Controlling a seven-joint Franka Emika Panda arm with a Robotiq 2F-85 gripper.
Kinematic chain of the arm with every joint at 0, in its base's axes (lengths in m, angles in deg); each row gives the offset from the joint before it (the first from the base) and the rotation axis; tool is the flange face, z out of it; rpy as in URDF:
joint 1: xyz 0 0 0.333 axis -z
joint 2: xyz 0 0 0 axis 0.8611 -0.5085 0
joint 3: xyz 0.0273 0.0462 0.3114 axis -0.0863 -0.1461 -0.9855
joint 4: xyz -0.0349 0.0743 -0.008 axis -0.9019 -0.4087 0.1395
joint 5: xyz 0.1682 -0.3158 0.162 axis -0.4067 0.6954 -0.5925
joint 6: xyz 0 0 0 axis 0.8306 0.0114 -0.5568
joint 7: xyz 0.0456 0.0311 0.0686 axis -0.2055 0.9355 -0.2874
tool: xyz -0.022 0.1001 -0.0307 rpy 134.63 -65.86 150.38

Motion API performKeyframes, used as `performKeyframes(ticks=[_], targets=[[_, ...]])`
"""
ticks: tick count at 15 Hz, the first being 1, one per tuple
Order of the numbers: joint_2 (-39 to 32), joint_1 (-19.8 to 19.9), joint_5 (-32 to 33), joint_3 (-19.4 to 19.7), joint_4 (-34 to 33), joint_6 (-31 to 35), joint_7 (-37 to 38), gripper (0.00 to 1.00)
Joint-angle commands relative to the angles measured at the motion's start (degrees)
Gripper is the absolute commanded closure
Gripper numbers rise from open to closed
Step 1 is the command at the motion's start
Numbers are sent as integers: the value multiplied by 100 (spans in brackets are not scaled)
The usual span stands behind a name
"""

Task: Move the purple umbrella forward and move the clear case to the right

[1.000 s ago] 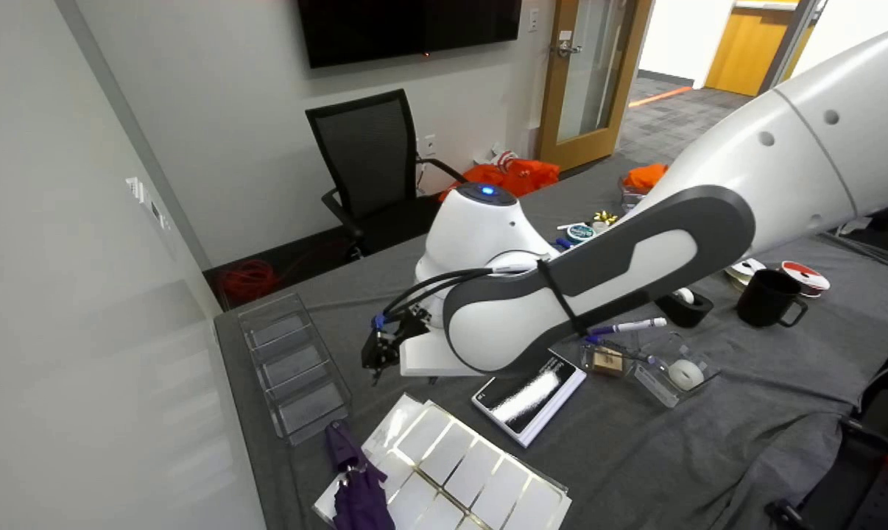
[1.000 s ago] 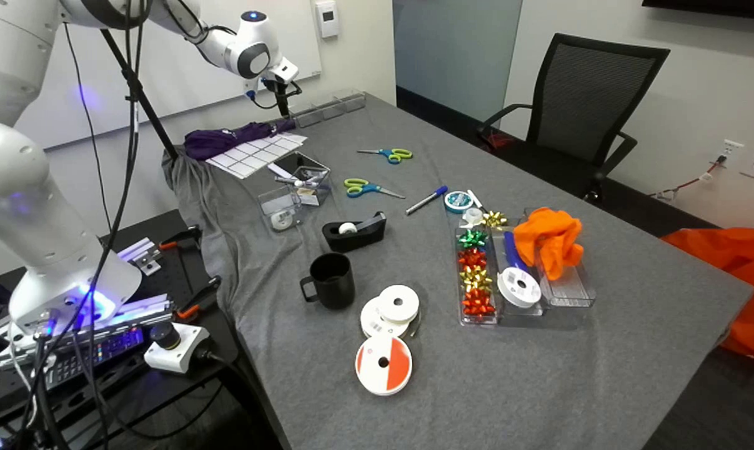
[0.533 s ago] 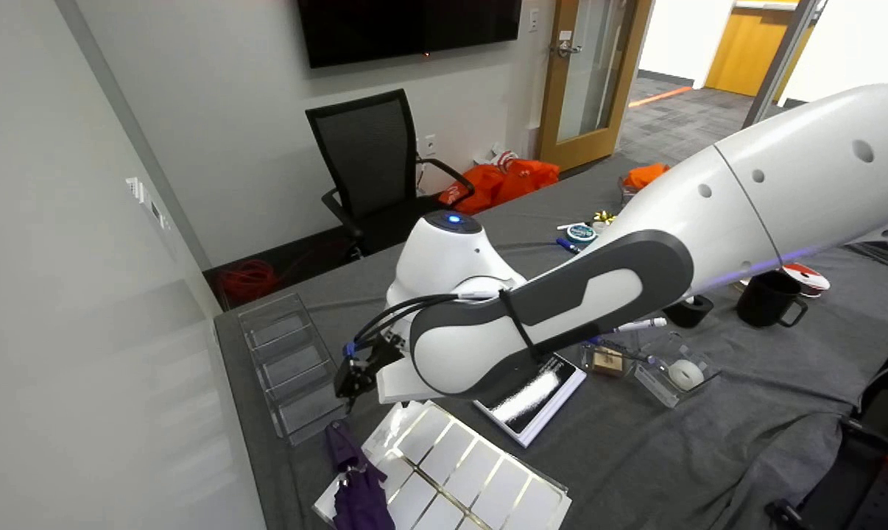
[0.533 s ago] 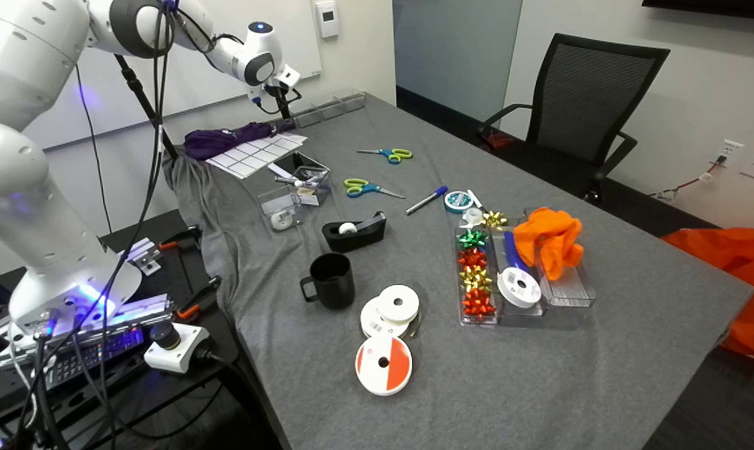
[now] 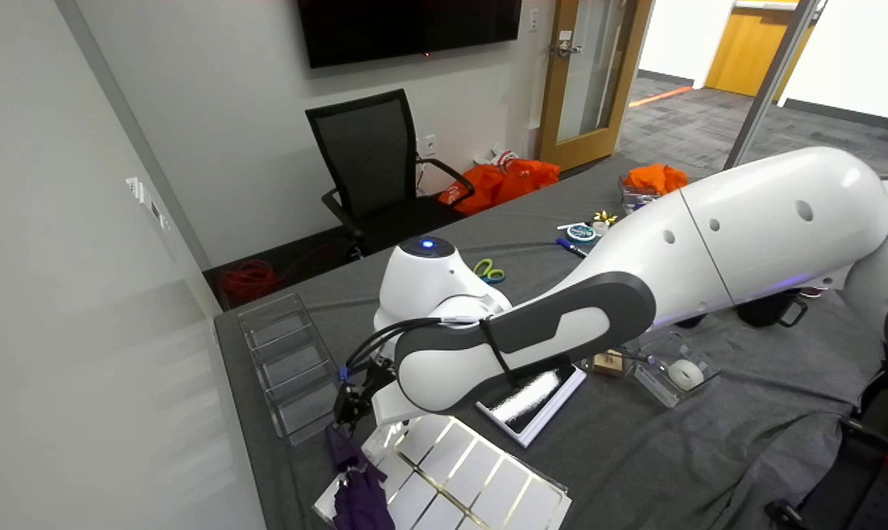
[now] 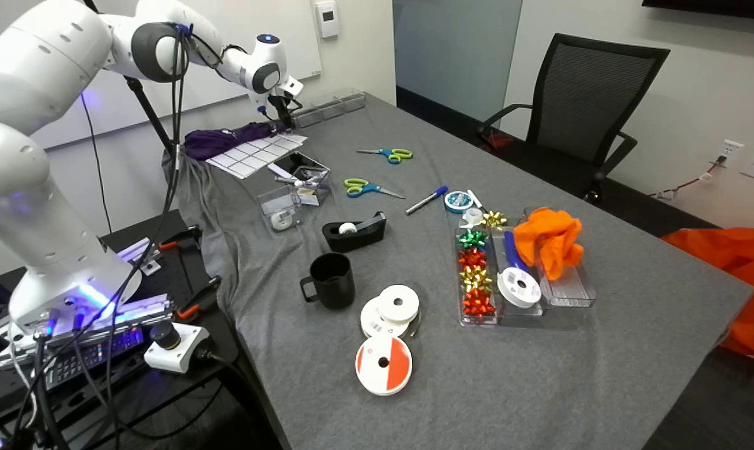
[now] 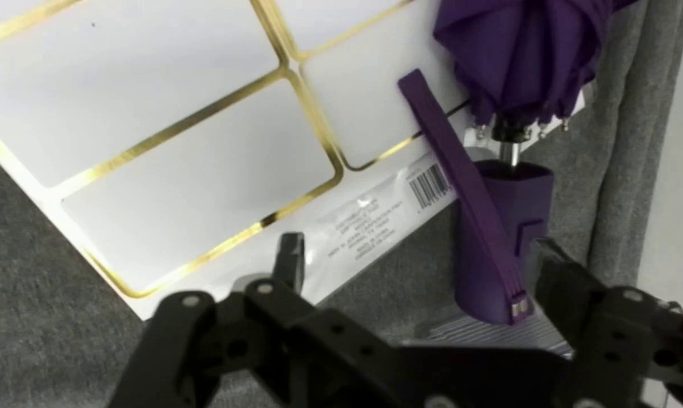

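Observation:
The purple umbrella (image 7: 523, 51) lies folded, its fabric partly over the white gridded sheets, in the wrist view. Its purple handle (image 7: 480, 272) and loose strap stretch between the fingers of my gripper (image 7: 421, 266), which stands open. The handle sits nearer the right-hand finger; whether it touches cannot be told. In both exterior views the gripper is low over the handle end, beside the umbrella (image 5: 359, 493). A long divided clear tray (image 5: 289, 368) lies just beyond it. Farther off is a small clear box (image 5: 665, 386) with a tape roll. I cannot tell which is the clear case.
White gold-lined sheets (image 5: 481, 471) lie beside the umbrella, and a black-topped box (image 5: 529, 401) is partly under the forearm. A wall (image 5: 157, 368) runs close along the table's edge. A mug (image 6: 331, 281), tape dispenser (image 6: 354, 232) and scissors (image 6: 367, 187) stand farther away.
The arm has come down, bringing my gripper from above the table beside the divided tray to the umbrella's handle end. Umbrella, trays and boxes lie where they were.

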Motion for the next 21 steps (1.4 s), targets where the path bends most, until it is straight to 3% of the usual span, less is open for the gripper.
performKeyframes(ticks=[1, 6, 21], targets=[[-433, -59, 70, 62, -704, -313, 46, 0], [-709, -53, 13, -40, -1148, -385, 10, 0], [-1388, -259, 28, -76, -2312, -1488, 54, 0]])
